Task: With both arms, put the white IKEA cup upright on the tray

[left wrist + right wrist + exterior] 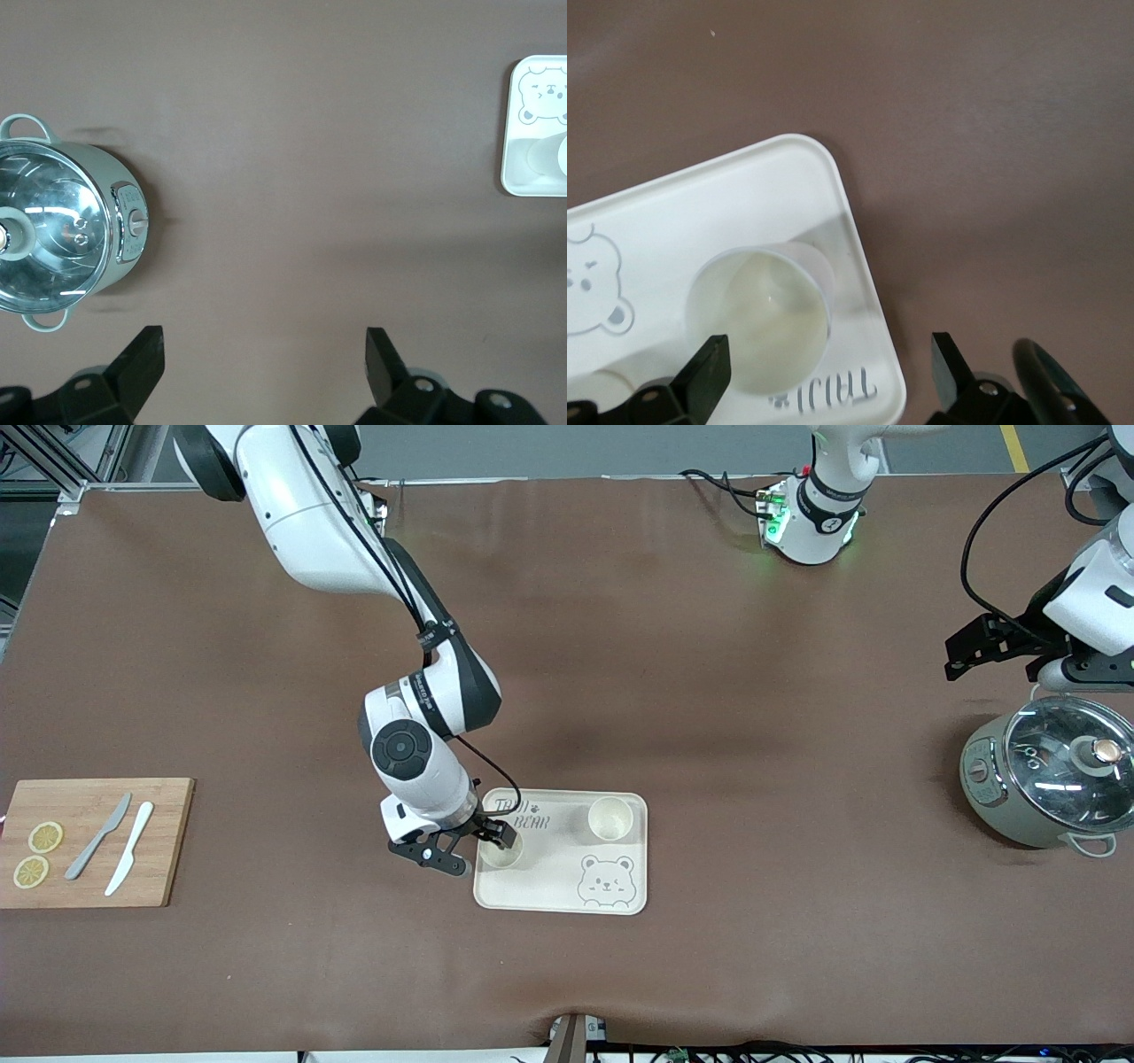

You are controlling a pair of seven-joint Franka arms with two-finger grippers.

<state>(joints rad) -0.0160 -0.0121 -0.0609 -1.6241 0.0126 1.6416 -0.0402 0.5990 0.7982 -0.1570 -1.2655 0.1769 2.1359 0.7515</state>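
Two white cups stand upright on the tray point(562, 899). One cup point(500, 852) sits by the tray's edge toward the right arm's end of the counter. The right hand point(478, 841) is right over it, fingers spread apart and holding nothing. The other cup point(609, 818) stands near the tray's edge farther from the front camera. It looks like the cup was just set down, so next the right hand should lift straight up without bumping it. The left hand point(264, 359) waits open over the counter beside the pot point(1048, 783).

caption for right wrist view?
Open right gripper above an upright white cup on the tray.
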